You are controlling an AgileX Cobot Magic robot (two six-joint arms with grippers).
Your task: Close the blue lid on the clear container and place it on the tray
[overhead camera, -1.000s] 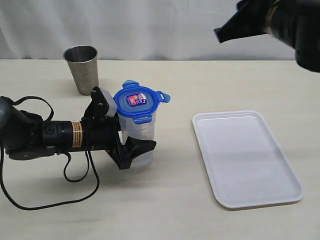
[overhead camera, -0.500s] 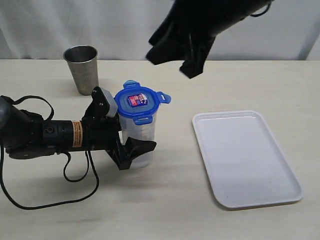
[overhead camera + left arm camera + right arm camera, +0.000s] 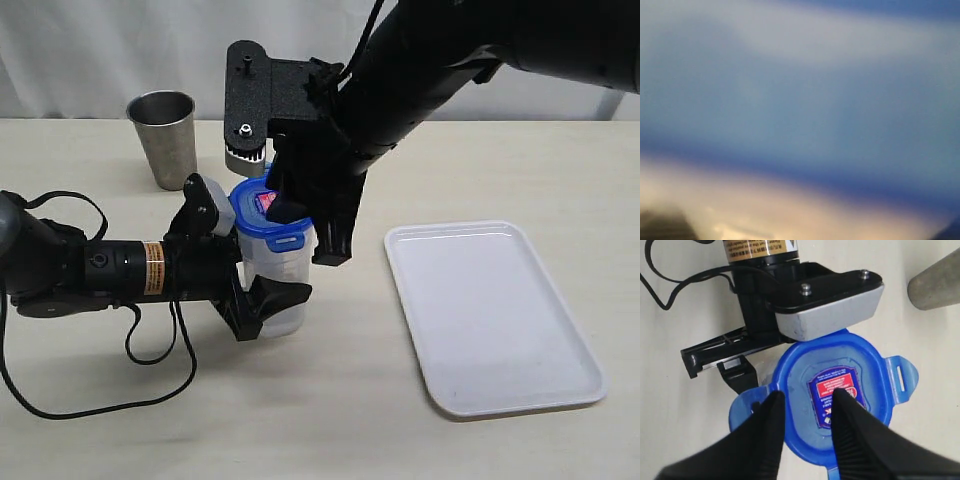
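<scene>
- Nearest, a flat white rectangular plastic tray (image 3: 495,320) lies on the pale surface (image 3: 340,420). It is at 3 o'clock from the tall, slim clear container (image 3: 278,258) of translucent plastic and well apart from it.
- The left claw (image 3: 270,290) reaches in from 9 o'clock, its arm lying level and cut off by the picture's edge. It is clamped on the container's lower body. Only its near finger shows, because the far one is hidden behind the container.
- The container stands upright with its long axis vertical. The small rounded-square blue lid (image 3: 805,372) of plastic sits on top, facing up, and its visible flaps stick outward.
- The left wrist view is only a blue and pale blur.
- The right claw (image 3: 807,396) hangs directly above the lid, fingers apart with nothing between them. One fingertip covers part of the red-white-blue sticker (image 3: 821,387), but whether it touches cannot be told. In the exterior view its arm hides the lid's far half.
- Farthest, at 11 o'clock, a shiny steel cup (image 3: 163,135) stands upright.
</scene>
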